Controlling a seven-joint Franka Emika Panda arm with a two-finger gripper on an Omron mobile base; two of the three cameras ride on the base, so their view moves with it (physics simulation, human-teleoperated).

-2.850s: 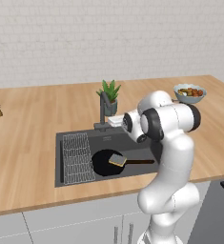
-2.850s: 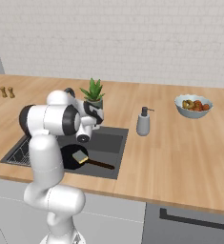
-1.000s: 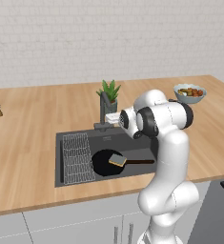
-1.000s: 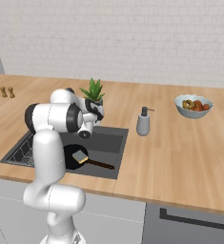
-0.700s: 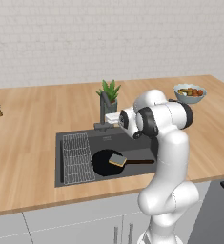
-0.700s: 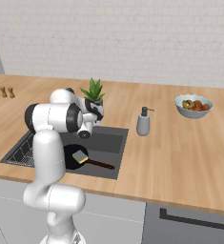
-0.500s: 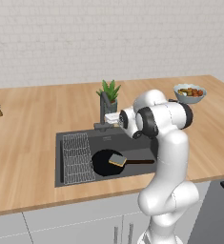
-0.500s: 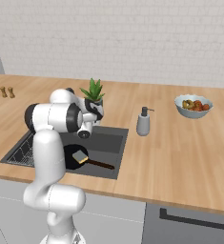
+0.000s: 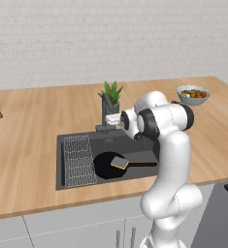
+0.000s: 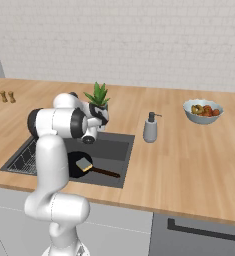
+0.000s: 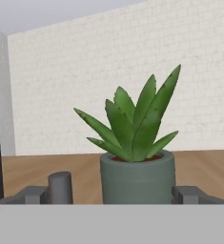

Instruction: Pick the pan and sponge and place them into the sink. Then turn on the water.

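pan sits in the sink basin, right of the wire rack, handle pointing right toward the arm. sponge lies on the pan's right rim, near where the handle starts. gripper is up at the back edge of the sink, just beside the faucet, jaws spread wide with nothing between them. hand view looks level at the potted plant straight ahead, fingertips low on either side of the pot. soap bottle and fruit bowl stand on the counter to the right, well apart from the sink.
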